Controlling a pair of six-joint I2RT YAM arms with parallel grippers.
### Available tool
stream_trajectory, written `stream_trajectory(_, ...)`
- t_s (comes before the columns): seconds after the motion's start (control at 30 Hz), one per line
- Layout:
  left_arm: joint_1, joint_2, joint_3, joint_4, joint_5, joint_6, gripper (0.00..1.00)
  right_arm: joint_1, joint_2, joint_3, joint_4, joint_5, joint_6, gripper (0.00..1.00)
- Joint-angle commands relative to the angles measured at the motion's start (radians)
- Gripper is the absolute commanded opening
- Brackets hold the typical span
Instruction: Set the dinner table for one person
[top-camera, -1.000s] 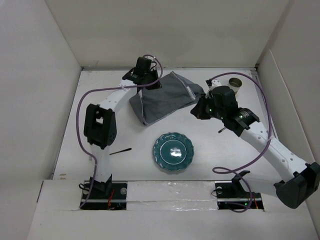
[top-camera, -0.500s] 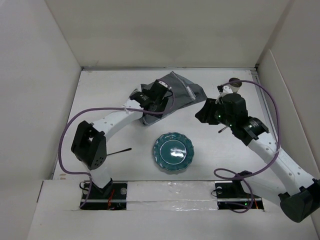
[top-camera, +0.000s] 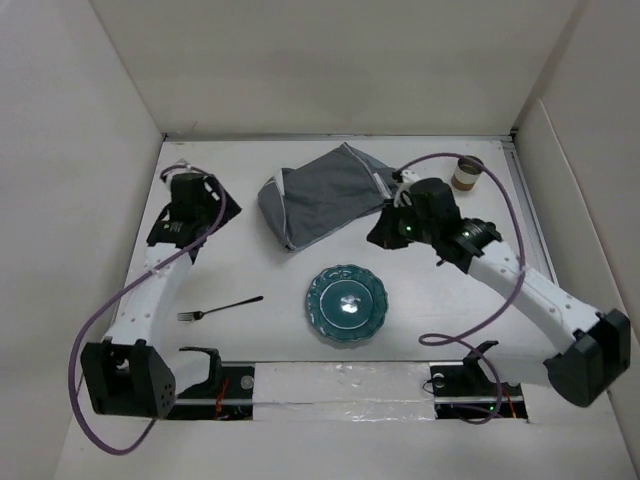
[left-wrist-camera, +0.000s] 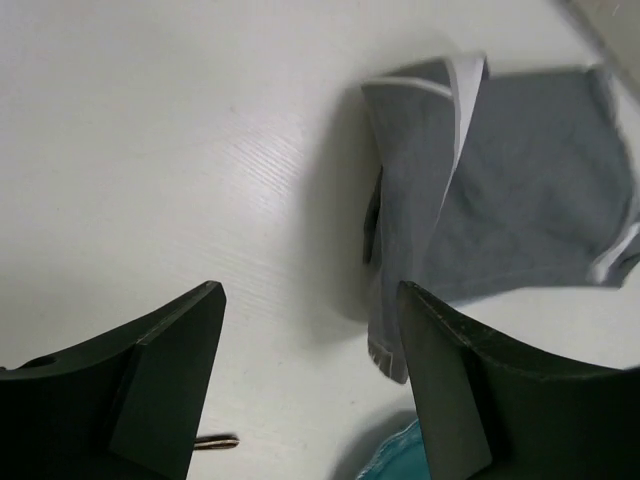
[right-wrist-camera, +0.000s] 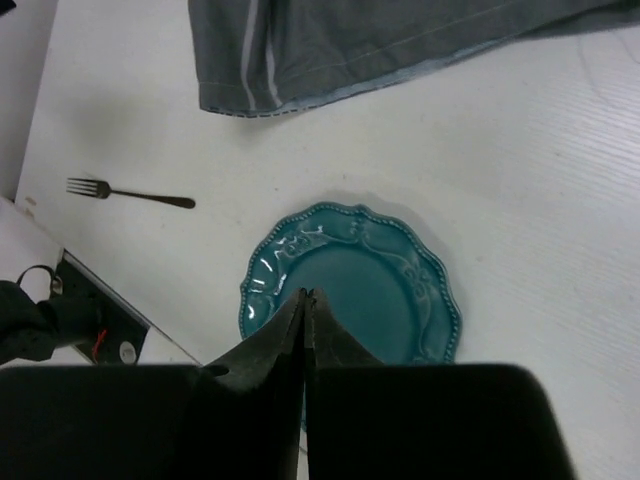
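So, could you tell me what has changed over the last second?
The left gripper opened, left the grey cloth mat and swung back to the left side of the table. The right gripper shifted slightly beside the mat's right corner, shut and empty. The plate, fork and cup stayed put.

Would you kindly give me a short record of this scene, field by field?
surface: dinner table, white
mat: grey cloth mat, crumpled, far centre
plate: teal plate, near centre, empty
fork: fork, left of the plate, apart from it
cup: cup, far right
left tool: open, empty
right tool: shut, empty
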Motion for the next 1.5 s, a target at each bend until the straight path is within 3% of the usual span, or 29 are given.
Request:
stream_trajectory(0.0, 0.16, -0.074, -0.11, 0.197, 0.253, -0.191, 0.66, 0.083, 0.11, 0.153, 0.075, 0.005, -0.042, 0.08)
stream_trajectory(0.03, 0.192, -0.088, -0.131, 0.217, 0.282, -0.216, 0.64, 0.103, 0.148, 0.187, 0.075, 0.022, -0.049, 0.29)
stream_trajectory(0.13, 0.246, -0.07, -0.174, 0.265, 0.316, -0.286, 0.62, 0.181, 0.32, 0.335, 0.045, 0.083, -0.078, 0.65)
stream_trajectory(0.17, 0.246, -0.057, -0.155, 0.251, 0.307, -0.293, 0.61, 0.196, 0.415, 0.381, 0.029, 0.115, -0.086, 0.7)
stream_trajectory(0.23, 0.246, -0.011, -0.122, 0.202, 0.284, -0.31, 0.6, 0.248, 0.516, 0.527, -0.048, 0.146, -0.121, 0.78)
stream_trajectory(0.33, 0.246, 0.036, -0.066, 0.169, 0.275, -0.332, 0.59, 0.311, 0.713, 0.729, -0.163, 0.24, -0.163, 0.8)
stream_trajectory(0.6, 0.257, 0.033, -0.104, 0.242, 0.272, -0.397, 0.59, 0.373, 0.994, 1.018, -0.265, 0.404, -0.193, 0.8)
stream_trajectory(0.8, 0.257, 0.053, -0.137, 0.276, 0.305, -0.406, 0.59, 0.394, 1.13, 1.147, -0.31, 0.491, -0.21, 0.75)
stream_trajectory(0.9, 0.266, 0.09, -0.15, 0.29, 0.344, -0.406, 0.6, 0.404, 1.161, 1.169, -0.32, 0.554, -0.215, 0.53)
stream_trajectory(0.93, 0.266, 0.107, -0.151, 0.299, 0.349, -0.405, 0.6, 0.404, 1.157, 1.17, -0.32, 0.574, -0.204, 0.38)
stream_trajectory(1.03, 0.266, 0.136, -0.165, 0.369, 0.41, -0.406, 0.61, 0.404, 1.1, 1.132, -0.285, 0.629, -0.197, 0.11)
stream_trajectory(1.07, 0.266, 0.142, -0.18, 0.386, 0.43, -0.411, 0.62, 0.404, 1.077, 1.114, -0.276, 0.648, -0.2, 0.06)
stream_trajectory(1.23, 0.214, 0.22, -0.183, 0.513, 0.543, -0.438, 0.7, 0.394, 0.901, 0.983, -0.245, 0.677, -0.2, 0.0)
stream_trajectory(1.37, 0.171, 0.302, -0.216, 0.659, 0.628, -0.591, 0.71, 0.358, 0.769, 0.827, -0.207, 0.653, -0.195, 0.0)
stream_trajectory(1.47, 0.138, 0.348, -0.236, 0.773, 0.606, -0.661, 0.72, 0.332, 0.706, 0.784, -0.196, 0.624, -0.193, 0.0)
